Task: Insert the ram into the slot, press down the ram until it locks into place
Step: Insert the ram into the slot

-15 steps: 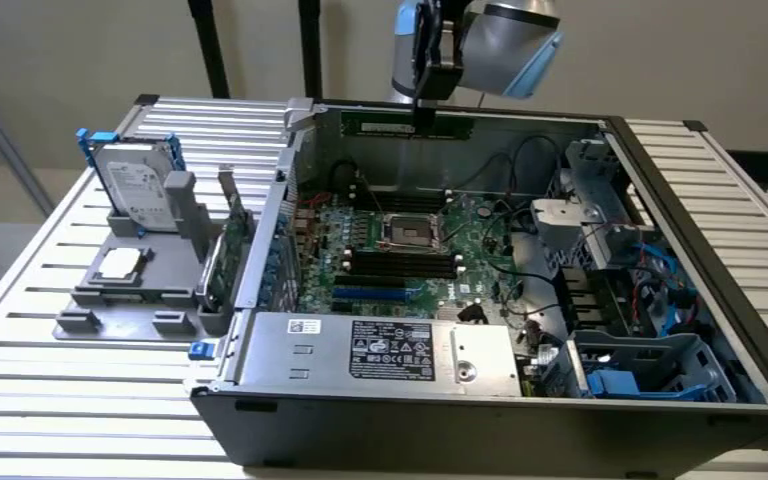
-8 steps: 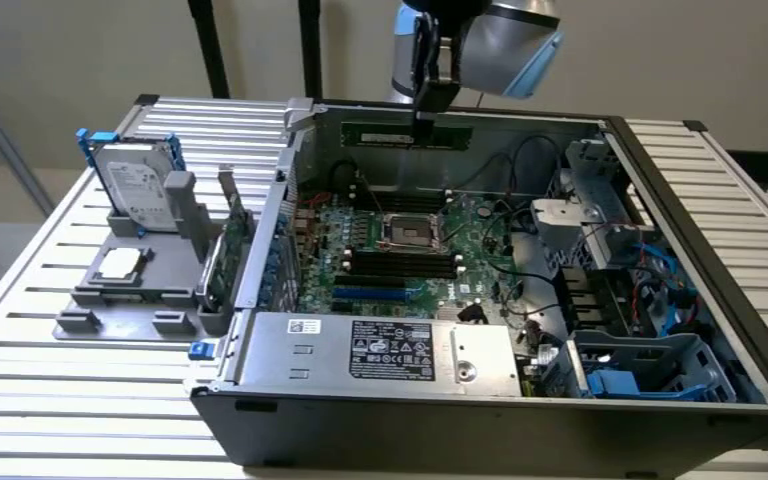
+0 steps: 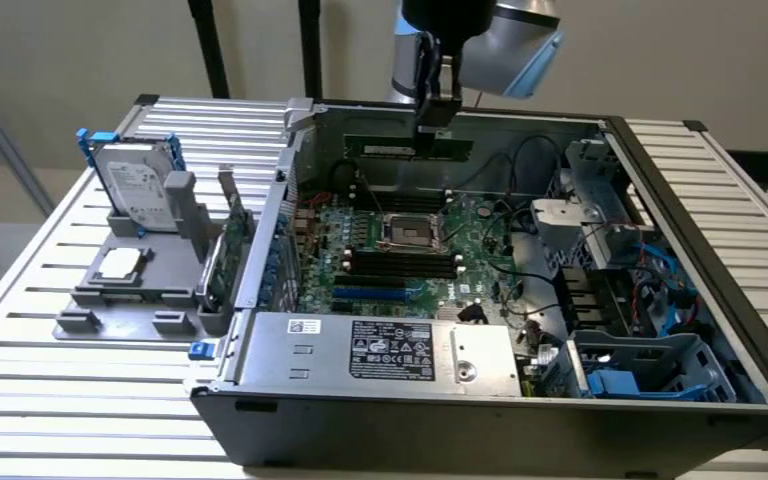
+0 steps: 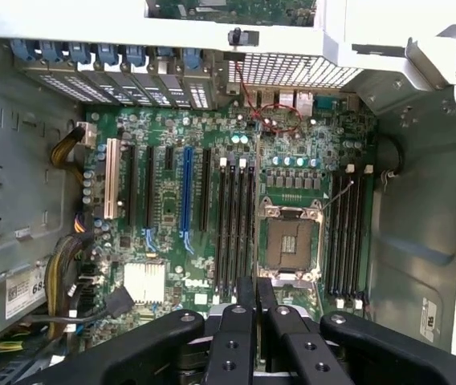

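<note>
Hanging clamped in end effector (image 3: 435, 124), ram (image 3: 391, 149) horiz., well abv slot (image 4: 234, 224).

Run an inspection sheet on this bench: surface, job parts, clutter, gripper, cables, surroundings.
Surface: slatted metal table; an open computer case lies on it.
Job's things: memory stick in the air in front of the case's far wall, not in any slot; black memory slots beside the processor socket look empty.
Clutter: grey holder with a hard drive standing in it, at the exterior view's left.
Gripper: gripper shut on the stick's top edge.
Cables: yellow-and-black bundle at the board's edge; blue cables by the drive cage.
Surroundings: plain wall, dark poles behind the table.
</note>
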